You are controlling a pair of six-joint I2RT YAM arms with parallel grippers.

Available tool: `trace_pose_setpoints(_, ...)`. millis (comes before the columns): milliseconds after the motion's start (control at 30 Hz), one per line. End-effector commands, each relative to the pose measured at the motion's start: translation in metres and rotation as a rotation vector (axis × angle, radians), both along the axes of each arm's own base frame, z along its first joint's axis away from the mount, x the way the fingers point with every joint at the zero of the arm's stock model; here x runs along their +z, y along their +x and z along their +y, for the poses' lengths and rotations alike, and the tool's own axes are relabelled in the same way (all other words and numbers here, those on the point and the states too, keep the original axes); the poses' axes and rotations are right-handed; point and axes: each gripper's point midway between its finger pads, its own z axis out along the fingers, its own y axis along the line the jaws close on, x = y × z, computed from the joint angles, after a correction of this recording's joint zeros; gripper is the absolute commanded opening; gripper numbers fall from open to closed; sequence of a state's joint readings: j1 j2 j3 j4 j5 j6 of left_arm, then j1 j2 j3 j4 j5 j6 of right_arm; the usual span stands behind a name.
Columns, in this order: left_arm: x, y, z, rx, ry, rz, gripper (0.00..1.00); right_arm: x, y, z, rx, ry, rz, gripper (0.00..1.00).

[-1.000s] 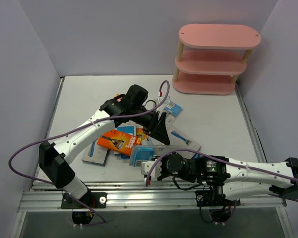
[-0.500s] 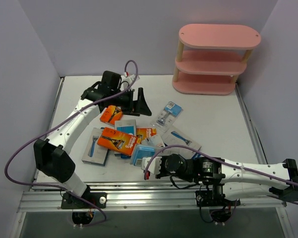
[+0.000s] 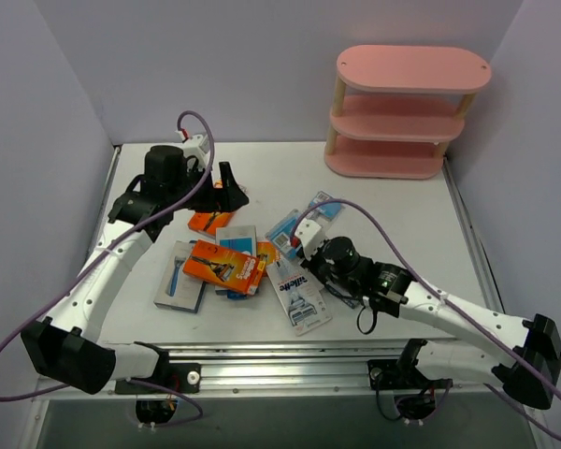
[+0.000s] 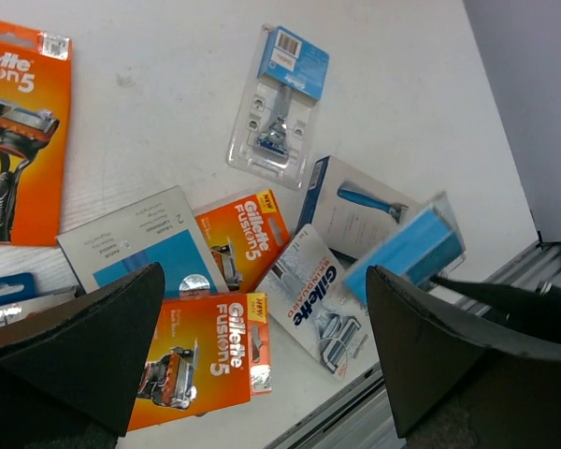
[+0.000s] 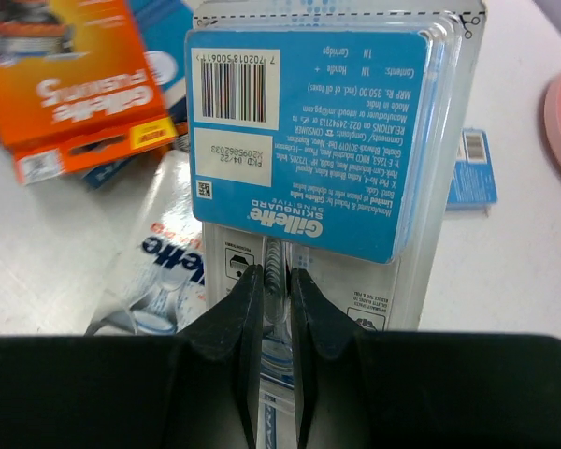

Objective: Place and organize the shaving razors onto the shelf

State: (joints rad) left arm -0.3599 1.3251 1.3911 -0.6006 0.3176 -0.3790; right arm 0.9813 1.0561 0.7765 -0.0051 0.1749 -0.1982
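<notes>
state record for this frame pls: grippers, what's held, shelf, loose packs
left gripper: open, holding nothing, over the far-left edge of the pile
right gripper: shut on blue blister pack
shelf: far right corner, no pack visible on it
loose packs: clustered mid-table, overlapping
orange Fusion5 box: in the cluster, face up
Gillette card: near edge of the cluster, flat
</notes>
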Motion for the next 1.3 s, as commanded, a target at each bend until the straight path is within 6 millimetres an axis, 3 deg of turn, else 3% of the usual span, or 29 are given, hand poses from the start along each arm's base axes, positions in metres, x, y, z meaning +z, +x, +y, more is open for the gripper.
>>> trace_pose_setpoints(0, -0.002, 0.010, 0.008, 0.038, 0.029, -0.085, 0.98, 0.017, 0.031, 0.003, -0.118, 0.179, 0.066, 0.00)
trace_pose_setpoints(133, -0.017, 0.007, 0.013, 0.045, 0.053, -0.106, 0.97, 0.006, 0.063, -0.013, -0.203, 0.261, 0.188, 0.00)
trace_pose_setpoints(233, -0.033, 0.003, 0.017, 0.052, 0.096, -0.100, 0.98, -0.015, 0.072, -0.005, -0.198, 0.262, 0.285, 0.00)
trace_pose_setpoints(567, -0.026, -0.013, 0.017, 0.054, 0.203, -0.171, 0.94, -0.047, 0.081, -0.003, -0.275, 0.249, 0.372, 0.00)
trace_pose_setpoints(633, -0.025, -0.014, 0.016, 0.052, 0.202, -0.176, 0.94, -0.050, 0.082, -0.006, -0.293, 0.244, 0.371, 0.03)
trace_pose_setpoints(933, -0.026, -0.014, 0.017, 0.056, 0.213, -0.173, 0.94, -0.060, 0.083, -0.021, -0.360, 0.213, 0.372, 0.37)
trace_pose_setpoints(1267, -0.030, -0.013, 0.017, 0.054, 0.223, -0.163, 0.94, -0.056, 0.076, -0.032, -0.370, 0.182, 0.363, 0.39)
